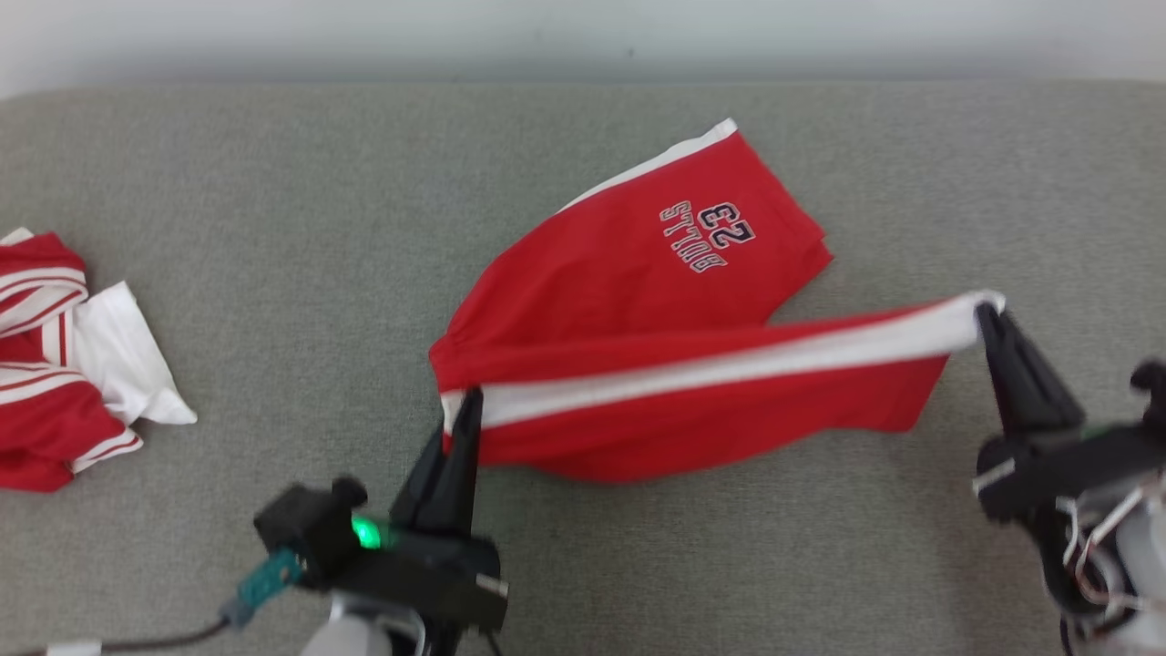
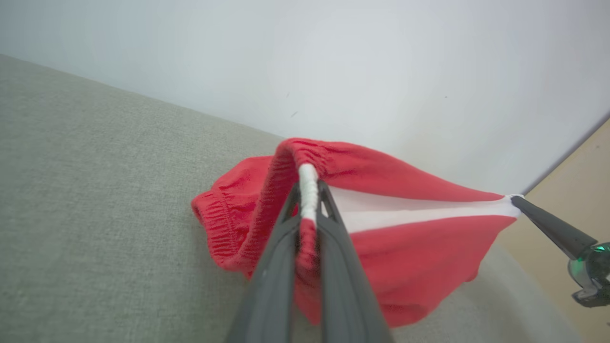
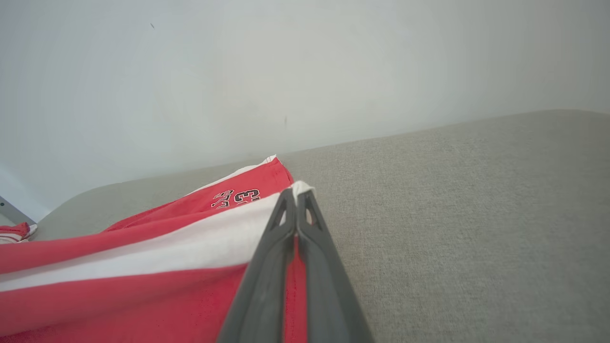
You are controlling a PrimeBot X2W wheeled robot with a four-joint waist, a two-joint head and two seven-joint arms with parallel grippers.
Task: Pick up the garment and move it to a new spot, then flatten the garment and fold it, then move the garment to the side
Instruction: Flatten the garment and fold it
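The garment (image 1: 656, 273) is a pair of red shorts with a white side stripe and a "23" print, lying on the grey padded surface (image 1: 273, 228). My left gripper (image 1: 471, 401) is shut on the elastic waistband at the stripe's left end, and its pinch shows in the left wrist view (image 2: 309, 190). My right gripper (image 1: 988, 314) is shut on the hem at the stripe's right end (image 3: 295, 195). Between them one leg of the garment (image 2: 405, 238) hangs stretched and lifted, folded toward me over the lower part. The printed leg (image 3: 238, 197) lies flat beyond.
A crumpled red-and-white striped garment (image 1: 55, 364) lies at the left edge of the surface. A pale wall (image 1: 583, 36) runs along the far edge. Bare grey padding (image 1: 729, 565) spreads in front and to the right.
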